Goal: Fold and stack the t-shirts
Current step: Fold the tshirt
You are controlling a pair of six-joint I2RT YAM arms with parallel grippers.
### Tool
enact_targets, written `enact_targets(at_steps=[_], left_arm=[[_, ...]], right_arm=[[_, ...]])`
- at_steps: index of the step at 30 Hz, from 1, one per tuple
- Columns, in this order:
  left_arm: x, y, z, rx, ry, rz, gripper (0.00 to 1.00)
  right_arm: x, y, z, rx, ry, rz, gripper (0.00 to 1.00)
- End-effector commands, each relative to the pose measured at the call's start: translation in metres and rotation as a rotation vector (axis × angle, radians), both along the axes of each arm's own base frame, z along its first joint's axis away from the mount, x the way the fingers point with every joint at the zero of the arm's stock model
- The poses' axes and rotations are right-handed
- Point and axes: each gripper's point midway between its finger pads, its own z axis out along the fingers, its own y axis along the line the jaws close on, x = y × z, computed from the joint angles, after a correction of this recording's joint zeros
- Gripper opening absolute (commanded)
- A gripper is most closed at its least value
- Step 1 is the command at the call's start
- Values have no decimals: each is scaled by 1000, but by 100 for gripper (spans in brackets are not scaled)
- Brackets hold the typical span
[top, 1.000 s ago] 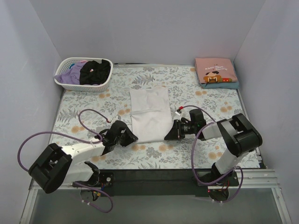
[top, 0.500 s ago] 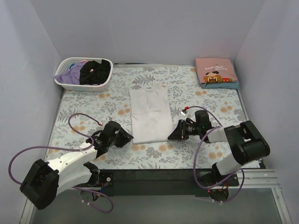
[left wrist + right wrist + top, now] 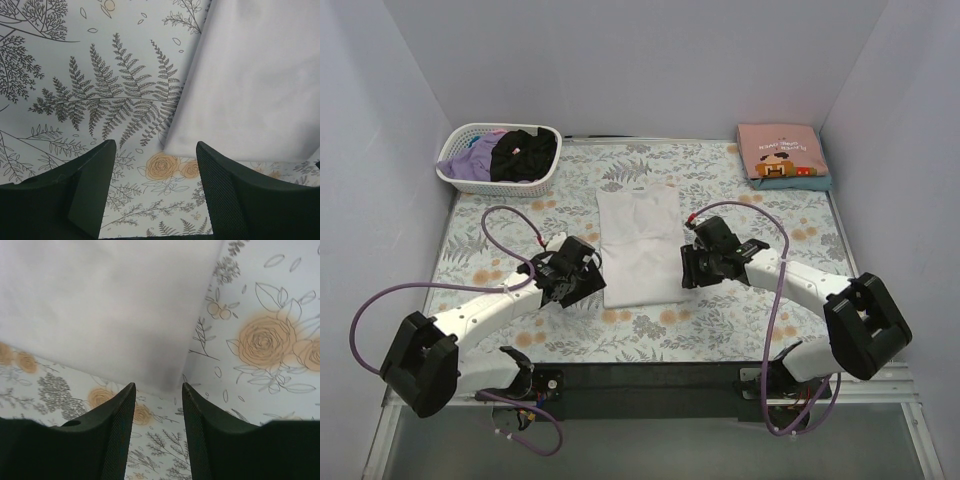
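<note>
A plain white t-shirt (image 3: 640,244) lies folded into a long strip at the middle of the floral table cloth. My left gripper (image 3: 588,283) is open and empty just left of its near left corner (image 3: 172,147). My right gripper (image 3: 688,272) is open and empty just right of its near right corner (image 3: 170,377). Neither touches the cloth. A folded pink t-shirt with a cartoon print (image 3: 780,150) lies on a teal one (image 3: 817,183) at the far right. Black (image 3: 523,154) and lavender (image 3: 470,160) shirts fill the basket.
A white slotted basket (image 3: 460,178) stands at the far left corner. Grey walls close in the table on three sides. Purple cables loop from both arms over the table cloth (image 3: 750,215).
Both arms swung slightly forward and outward from the shirt's near corners. The white shirt now lies straighter, its near end less flared.
</note>
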Motion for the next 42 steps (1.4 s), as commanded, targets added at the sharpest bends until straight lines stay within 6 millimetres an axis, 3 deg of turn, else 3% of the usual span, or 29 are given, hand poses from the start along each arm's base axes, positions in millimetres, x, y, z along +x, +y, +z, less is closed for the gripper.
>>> enact_targets(at_steps=[1, 9, 20, 26, 32, 38, 42], left_arm=[[-1, 2, 9, 56, -14, -41, 64], [-8, -9, 2, 75, 10, -79, 64], [-10, -15, 0, 93, 17, -103, 64], [-12, -13, -1, 105, 25, -109, 64], [-14, -19, -6, 112, 52, -137, 64], [-11, -31, -12, 116, 77, -171, 64], [-9, -33, -18, 136, 97, -176, 50]], right_arm=[[-5, -26, -12, -192, 20, -43, 49], [-8, -18, -30, -258, 48, -23, 48], [-33, -15, -57, -323, 126, 24, 44], [-47, -35, -72, -395, 173, 19, 29], [-59, -42, -80, -412, 209, 34, 2], [-58, -44, -80, -416, 196, 44, 1], [-57, -42, -79, -404, 186, 48, 1]])
